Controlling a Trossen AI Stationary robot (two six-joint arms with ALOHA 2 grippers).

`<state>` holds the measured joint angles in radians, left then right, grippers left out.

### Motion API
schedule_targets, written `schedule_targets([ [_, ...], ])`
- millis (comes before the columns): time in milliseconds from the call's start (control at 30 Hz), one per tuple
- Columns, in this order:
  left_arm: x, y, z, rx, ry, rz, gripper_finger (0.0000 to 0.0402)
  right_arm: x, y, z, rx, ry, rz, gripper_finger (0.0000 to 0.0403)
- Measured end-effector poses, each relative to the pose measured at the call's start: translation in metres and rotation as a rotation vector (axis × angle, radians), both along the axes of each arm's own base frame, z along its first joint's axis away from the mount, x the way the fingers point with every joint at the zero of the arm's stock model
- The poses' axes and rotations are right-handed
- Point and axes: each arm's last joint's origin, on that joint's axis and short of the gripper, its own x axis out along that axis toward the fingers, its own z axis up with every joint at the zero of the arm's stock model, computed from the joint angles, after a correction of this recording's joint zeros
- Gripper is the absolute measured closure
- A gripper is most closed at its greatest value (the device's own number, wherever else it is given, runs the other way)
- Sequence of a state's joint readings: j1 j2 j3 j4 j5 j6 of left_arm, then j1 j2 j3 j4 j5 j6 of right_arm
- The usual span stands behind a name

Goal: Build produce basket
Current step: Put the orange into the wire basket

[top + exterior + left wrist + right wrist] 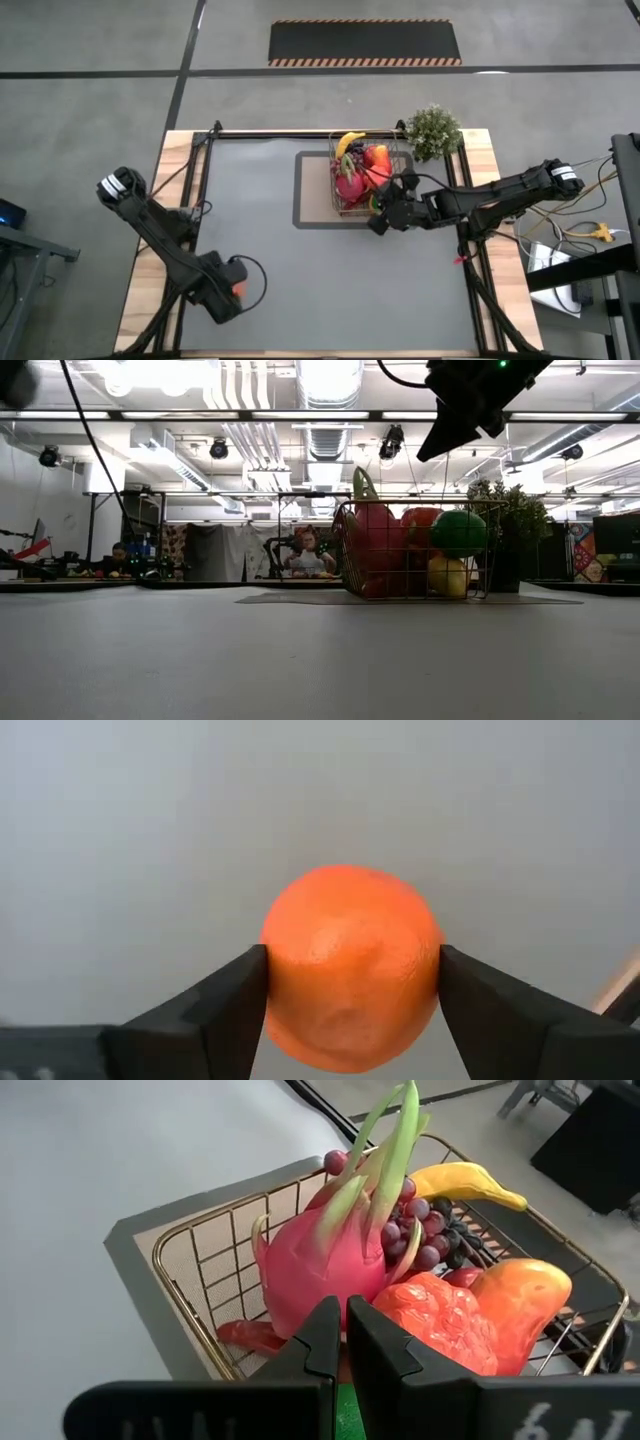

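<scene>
A: Left claw [350, 982]?
B: Clamped on one orange [350, 968], near the tabletop's [270, 270] front-left edge, bare grey room around it.
A: Right claw [345, 1342]?
B: Pinched shut, empty, just over the one wire basket [362, 180] on its mat [312, 190] by the far edge. Inside: dragon fruit [320, 1265], banana [465, 1183], grapes [425, 1230], green fruit [458, 532].

Overhead and table-level cameras share basket [361, 180]; wrist cameras close.

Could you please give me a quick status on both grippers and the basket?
Left gripper around the orange, near table corner. Right gripper shut, empty, by the basket. Basket full of produce, on its mat. Nothing in the way.
</scene>
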<state>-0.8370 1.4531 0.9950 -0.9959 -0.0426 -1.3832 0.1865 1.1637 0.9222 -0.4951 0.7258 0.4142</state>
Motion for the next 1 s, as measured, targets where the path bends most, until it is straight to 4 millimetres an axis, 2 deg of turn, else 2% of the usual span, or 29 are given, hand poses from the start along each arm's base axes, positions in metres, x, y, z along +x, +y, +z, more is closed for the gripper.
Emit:
schedule_targets([
  [300,0.037,0.021,0.05,0.171,-0.612,-0.193,0.0157,0.0,0.002,0.001,-0.044,0.027,0.049,0.039],
  [467,0.058,0.039,0.069,0.27,-0.841,-0.359,0.0157,0.004,0.004,0.002,0.007,-0.005,0.103,0.039],
  [600,0.074,0.05,0.073,0.389,-0.968,-0.47,0.0157,0.009,0.009,0.002,0.09,-0.05,0.214,0.0379],
  [767,0.087,0.068,0.065,0.499,-1.016,-0.491,0.0157,0.02,0.015,-0.003,0.088,-0.095,0.368,0.0321],
  [1000,0.098,0.091,0.054,0.537,-1.14,-0.358,0.0157,0.041,0.023,-0.015,-0.023,-0.175,0.565,0.0193],
])
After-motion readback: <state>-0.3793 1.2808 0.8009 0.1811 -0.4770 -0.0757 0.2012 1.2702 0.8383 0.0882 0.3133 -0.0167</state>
